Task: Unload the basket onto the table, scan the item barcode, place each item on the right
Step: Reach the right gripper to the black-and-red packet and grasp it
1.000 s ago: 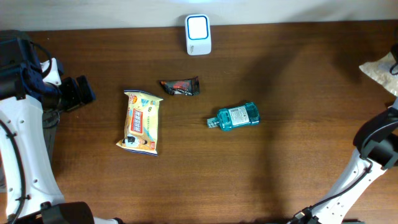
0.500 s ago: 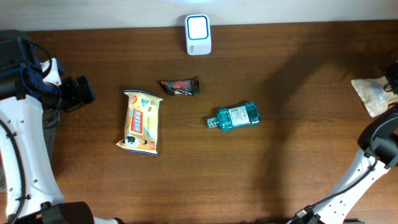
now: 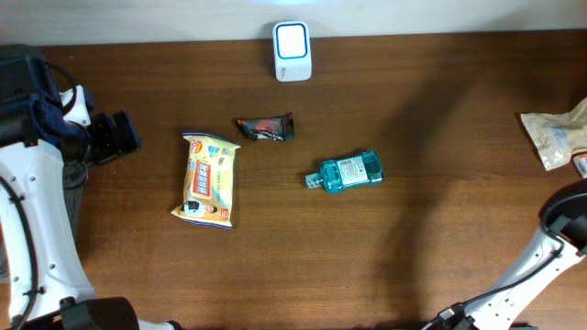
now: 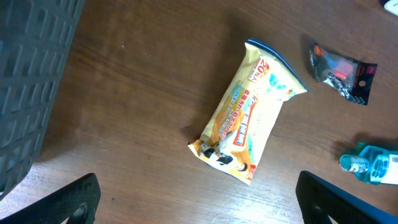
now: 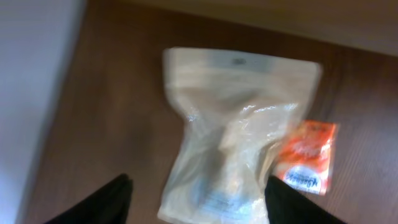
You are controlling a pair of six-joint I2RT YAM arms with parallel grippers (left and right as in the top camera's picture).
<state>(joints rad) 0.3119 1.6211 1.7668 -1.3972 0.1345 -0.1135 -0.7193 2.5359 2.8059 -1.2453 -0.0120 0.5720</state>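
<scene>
Reading left to right: the left gripper [image 4: 199, 196] is hanging wide open near the yellow snack pack [image 3: 210, 179], the scanner [image 3: 293, 51] is sitting at the back of the counter [image 3: 440, 238], and the clear pouch [image 3: 556, 137] is lying far right under the right gripper [image 5: 199, 199], whose jaws are standing apart, holding nothing. I'm betting that floppy film is going to crumple when pinched and hide the barcode.

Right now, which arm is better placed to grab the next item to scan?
Left, probably. The left fingers, open, hover beside the yellow pack. The right fingers are at the table's far edge over the clear pouch, far from the bottle.
</scene>
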